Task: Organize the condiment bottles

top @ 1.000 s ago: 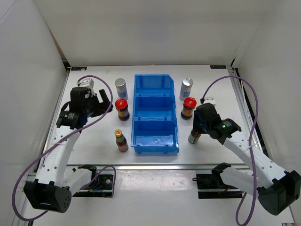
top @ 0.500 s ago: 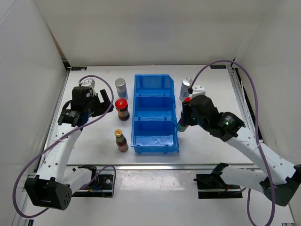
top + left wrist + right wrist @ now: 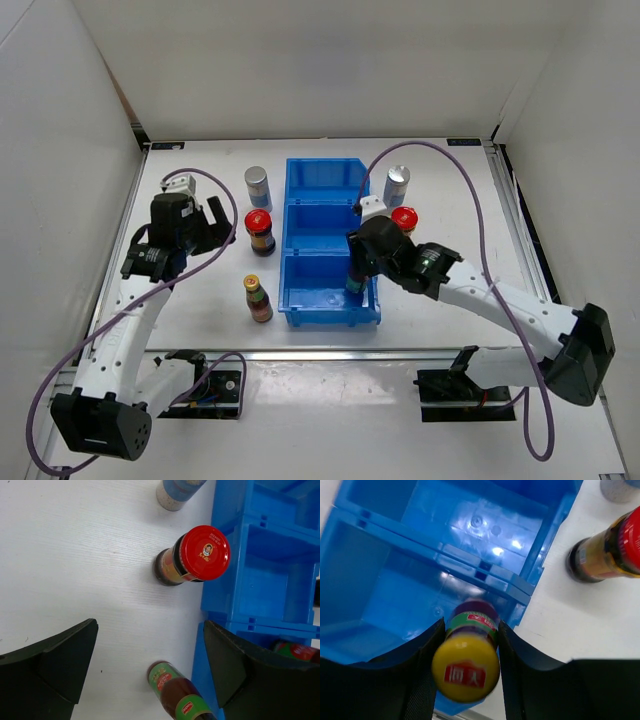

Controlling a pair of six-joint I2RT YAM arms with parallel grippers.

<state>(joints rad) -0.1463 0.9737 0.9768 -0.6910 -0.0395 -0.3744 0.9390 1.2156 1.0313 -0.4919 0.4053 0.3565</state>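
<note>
Top external view; clock directions take 12 o'clock as the far wall.

Right gripper (image 3: 357, 272): jaws closed on the held yellow-capped bottle (image 3: 355, 284), gripped just below the cap. In the right wrist view, one of the fingers (image 3: 425, 670) presses each side of the bottle and the yellow cap faces the camera. The bottle stands roughly upright in the near compartment of the blue three-compartment bin (image 3: 330, 203), at that compartment's 3 o'clock side, close to the wall. Whether its base touches the bin floor cannot be determined.

At 1 o'clock from the right gripper, the right red-lidded jar (image 3: 404, 221) stands on the table (image 3: 200, 310), just beside the bin's middle compartment. The right silver-capped bottle (image 3: 396, 186) stands at 12 o'clock of that jar, beside the far compartment.

Left gripper (image 3: 222, 228): jaws spread wide, nothing between them, positioned above the table at 9 o'clock of the bin. The left red-lidded jar (image 3: 260, 232) stands at 3 o'clock of this gripper, between it and the bin, just beside the bin wall. The left silver-capped bottle (image 3: 257, 186) stands at 12 o'clock of that jar. The left yellow-capped bottle (image 3: 258, 298) stands at 6 o'clock of it, beside the near compartment. These three containers are upright and apart from one another.
</note>
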